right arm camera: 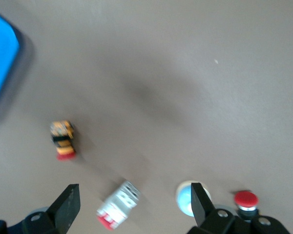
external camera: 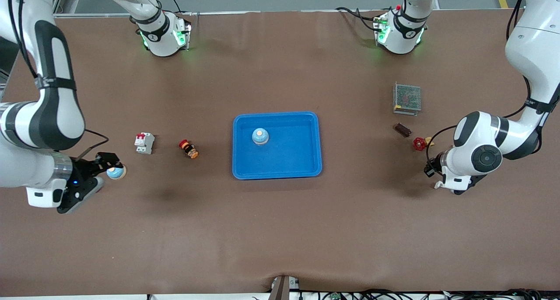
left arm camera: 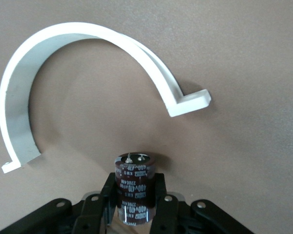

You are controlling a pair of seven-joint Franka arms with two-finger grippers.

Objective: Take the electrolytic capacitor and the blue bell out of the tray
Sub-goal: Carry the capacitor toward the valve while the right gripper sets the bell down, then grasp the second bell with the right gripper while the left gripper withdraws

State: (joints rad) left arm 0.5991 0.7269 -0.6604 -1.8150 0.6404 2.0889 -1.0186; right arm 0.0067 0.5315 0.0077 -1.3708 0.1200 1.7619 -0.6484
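My left gripper (left arm camera: pixel 135 195) is shut on a dark brown capacitor (left arm camera: pixel 135 173) with white print, held upright just above the bare table. In the front view the left gripper (external camera: pixel 432 169) sits low near the left arm's end, mostly hidden under its own wrist. A light blue bell (external camera: pixel 260 136) stands in the blue tray (external camera: pixel 245 169). Another bell (external camera: pixel 116 172) lies on the table at the right arm's end. The right gripper (external camera: pixel 111 162) hovers open beside it, one finger (right arm camera: pixel 200 202) close to that bell (right arm camera: pixel 184 199), nothing between the jaws.
A white curved plastic piece (left arm camera: pixel 88 34) lies by the capacitor. A white and red breaker (external camera: pixel 144 143) and a yellow and red part (external camera: pixel 189 149) lie between the right gripper and the tray. A mesh-covered box (external camera: pixel 407 99), a brown part (external camera: pixel 402 129) and a red knob (external camera: pixel 419 143) lie by the left arm.
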